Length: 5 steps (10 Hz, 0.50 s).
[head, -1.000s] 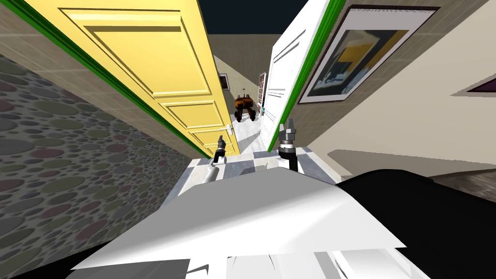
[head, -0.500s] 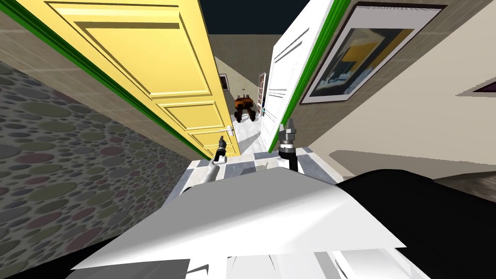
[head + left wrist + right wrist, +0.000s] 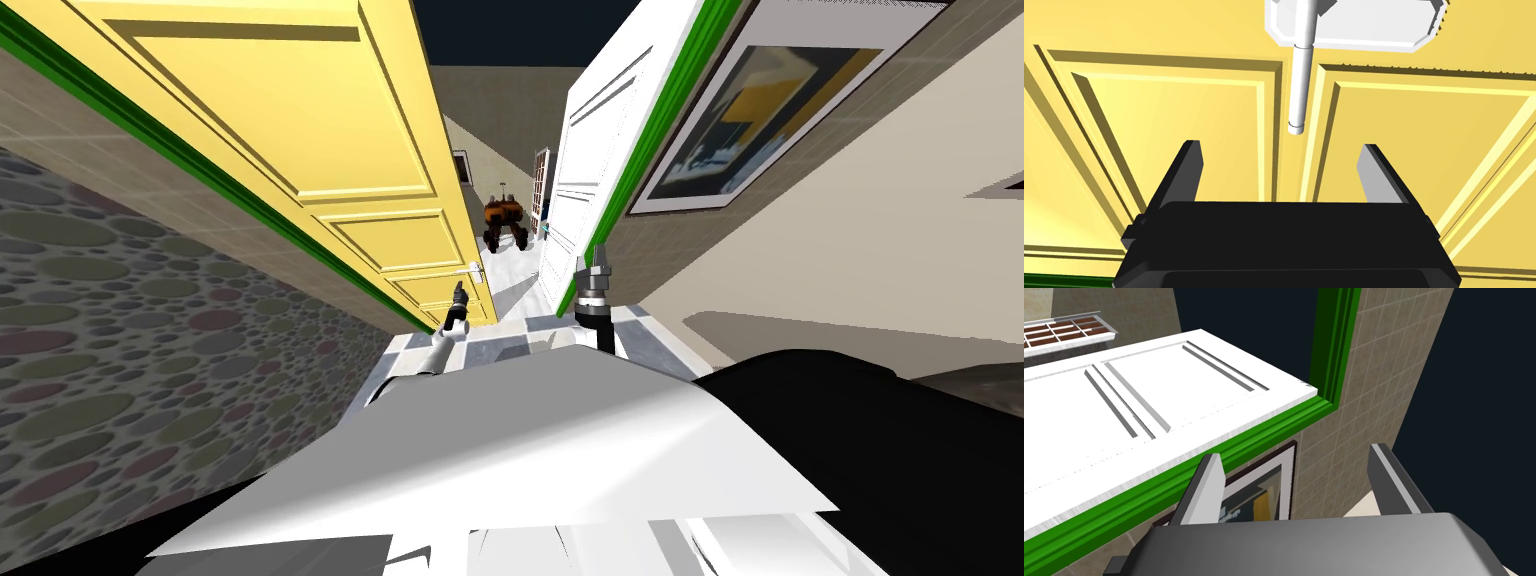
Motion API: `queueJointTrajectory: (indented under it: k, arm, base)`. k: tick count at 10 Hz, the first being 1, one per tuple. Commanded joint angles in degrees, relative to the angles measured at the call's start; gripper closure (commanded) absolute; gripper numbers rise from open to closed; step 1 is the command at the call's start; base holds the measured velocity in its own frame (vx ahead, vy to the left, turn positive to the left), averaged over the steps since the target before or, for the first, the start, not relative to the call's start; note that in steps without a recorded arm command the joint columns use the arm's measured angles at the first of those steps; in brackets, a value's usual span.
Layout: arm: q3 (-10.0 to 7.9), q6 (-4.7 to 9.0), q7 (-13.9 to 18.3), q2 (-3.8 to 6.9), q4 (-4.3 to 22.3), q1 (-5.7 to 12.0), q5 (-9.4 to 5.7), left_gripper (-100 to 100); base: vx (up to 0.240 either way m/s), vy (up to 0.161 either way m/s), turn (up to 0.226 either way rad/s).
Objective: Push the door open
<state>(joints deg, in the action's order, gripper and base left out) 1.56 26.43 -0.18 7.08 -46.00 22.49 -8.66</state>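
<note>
My left gripper, fingers wide and holding nothing, faces the yellow door at close range, with the tip of its white lever handle just beyond the fingertips and between them. The door stands on my left, across a narrow passage from a white door edged by a green frame. My right gripper, also wide and empty, hangs beside that frame, near a framed picture.
</note>
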Motion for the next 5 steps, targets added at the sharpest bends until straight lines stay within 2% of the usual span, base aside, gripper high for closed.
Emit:
queueJointTrajectory:
  k: [1,5]
  arm:
    - [-0.07,-0.37,0.2,0.0,2.3,1.39,-0.33,-100]
    - [-0.16,-0.57,0.5,0.06,6.3,3.73,-0.82,-100]
  base:
    - [0.101,0.054,-0.024]
    - [0.088,0.038,-0.014]
